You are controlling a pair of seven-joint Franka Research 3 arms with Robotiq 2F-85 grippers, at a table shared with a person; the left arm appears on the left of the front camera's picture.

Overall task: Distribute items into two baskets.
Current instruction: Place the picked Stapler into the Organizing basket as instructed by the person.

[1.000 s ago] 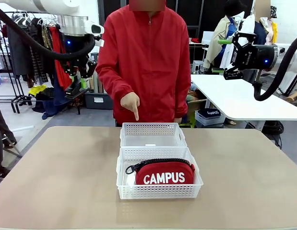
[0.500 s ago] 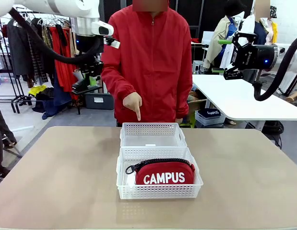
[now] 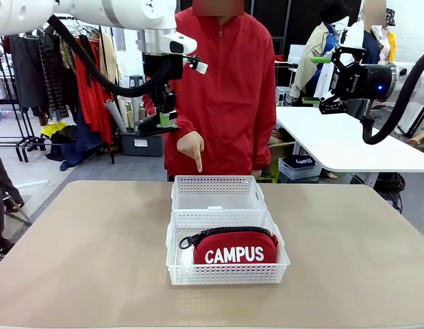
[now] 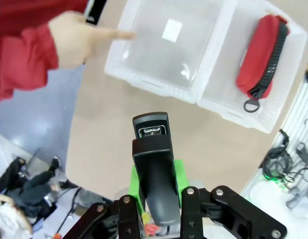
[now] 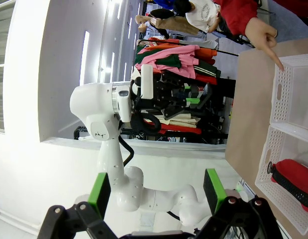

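A red "CAMPUS" pouch (image 3: 235, 248) lies in the near white basket (image 3: 176, 264); it also appears in the left wrist view (image 4: 260, 59). The far white basket (image 3: 218, 184) holds nothing but a small white label; from above, its rim (image 4: 144, 82) is visible. My left gripper (image 3: 162, 118) hangs high above the table's far left, shut on a black stapler (image 4: 154, 164) between its green pads (image 4: 135, 181). A person's hand (image 3: 190, 147) points down at the far basket. My right gripper (image 3: 335, 75) stands open, high at the right, with nothing between its fingers (image 5: 99, 194).
The person in a red jacket (image 3: 218, 82) stands at the table's far edge, right behind the baskets. The tan tabletop (image 3: 88, 247) spreads bare to both sides of the baskets. A white table (image 3: 348, 140) and clothes racks (image 3: 40, 75) stand beyond.
My left arm has swung to the right with the stapler, from the far left toward the person's pointing hand. The right arm, pouch and baskets have not moved.
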